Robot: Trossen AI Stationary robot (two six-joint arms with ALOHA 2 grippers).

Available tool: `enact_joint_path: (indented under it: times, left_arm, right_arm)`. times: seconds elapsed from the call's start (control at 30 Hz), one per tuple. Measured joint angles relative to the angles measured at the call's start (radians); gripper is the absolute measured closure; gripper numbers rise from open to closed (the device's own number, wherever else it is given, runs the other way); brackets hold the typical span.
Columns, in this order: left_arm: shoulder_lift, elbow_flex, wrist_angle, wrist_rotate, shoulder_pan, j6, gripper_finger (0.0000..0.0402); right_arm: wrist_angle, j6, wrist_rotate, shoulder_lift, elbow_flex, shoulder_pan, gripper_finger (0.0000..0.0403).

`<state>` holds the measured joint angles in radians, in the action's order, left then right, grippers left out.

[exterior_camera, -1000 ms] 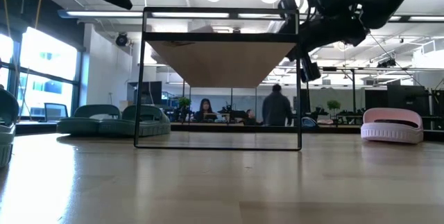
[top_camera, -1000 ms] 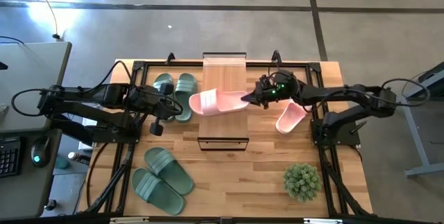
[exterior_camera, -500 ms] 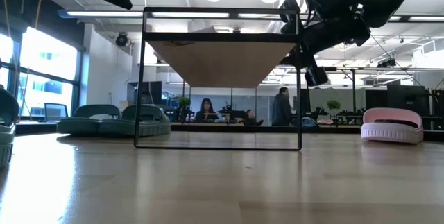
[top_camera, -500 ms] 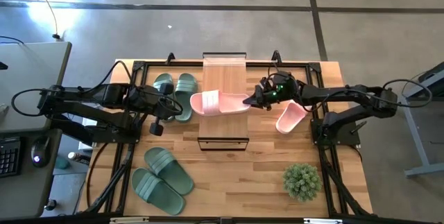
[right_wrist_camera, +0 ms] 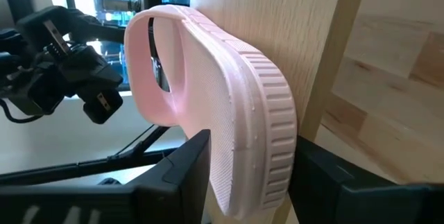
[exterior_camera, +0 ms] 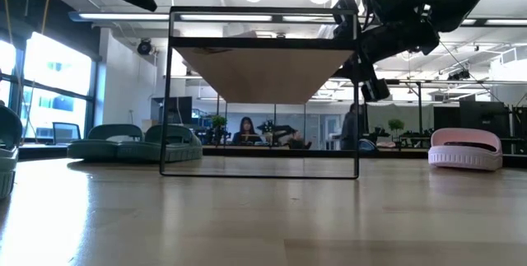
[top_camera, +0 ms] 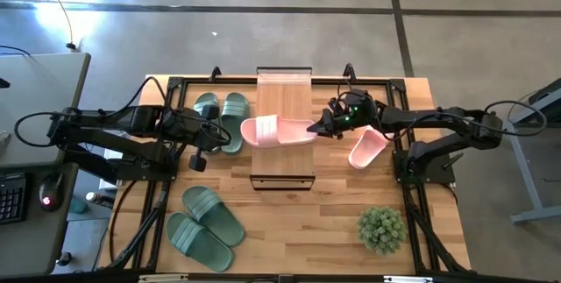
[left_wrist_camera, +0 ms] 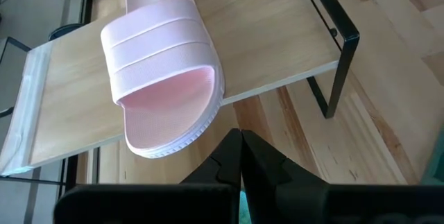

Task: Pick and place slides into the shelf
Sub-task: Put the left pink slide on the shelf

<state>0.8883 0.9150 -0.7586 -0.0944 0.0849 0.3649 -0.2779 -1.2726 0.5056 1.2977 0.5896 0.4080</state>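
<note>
The right gripper [top_camera: 321, 128] is at the heel of a pink slide [top_camera: 276, 130] lying on the shelf [top_camera: 284, 90] — its fingers stand spread beside the heel, so I judge the release is in hand. Next, retreat cleanly and fetch the second pink slide [top_camera: 367, 147] (on the table nearby). The left gripper [top_camera: 200, 143] waits, pressed together.

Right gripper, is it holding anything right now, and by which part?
The right gripper has its fingers either side of the heel of the pink slide on the shelf, but open, so nothing is gripped.
</note>
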Motion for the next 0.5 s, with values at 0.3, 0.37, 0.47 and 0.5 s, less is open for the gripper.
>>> enact_joint_path:
  times: [0.3,0.37,0.47,0.5]
  left_arm:
    - [0.0,0.0,-0.001,0.004,0.0,-0.004,0.0401]
    - [0.0,0.0,-0.001,0.008,0.0,-0.004,0.0401]
    - [0.0,0.0,-0.001,0.008,0.0,-0.003,0.0401]
    - [0.0,0.0,-0.001,0.008,0.0,0.0,0.0401]
  right_arm:
    - [0.027,0.021,-0.029,-0.036,-0.003,0.031,0.0242]
    - [0.051,0.024,-0.046,-0.074,-0.005,0.033,0.0242]
    - [0.139,0.025,-0.075,-0.136,-0.003,0.041,0.0242]
    - [0.195,0.03,-0.087,-0.152,-0.004,0.045,0.0242]
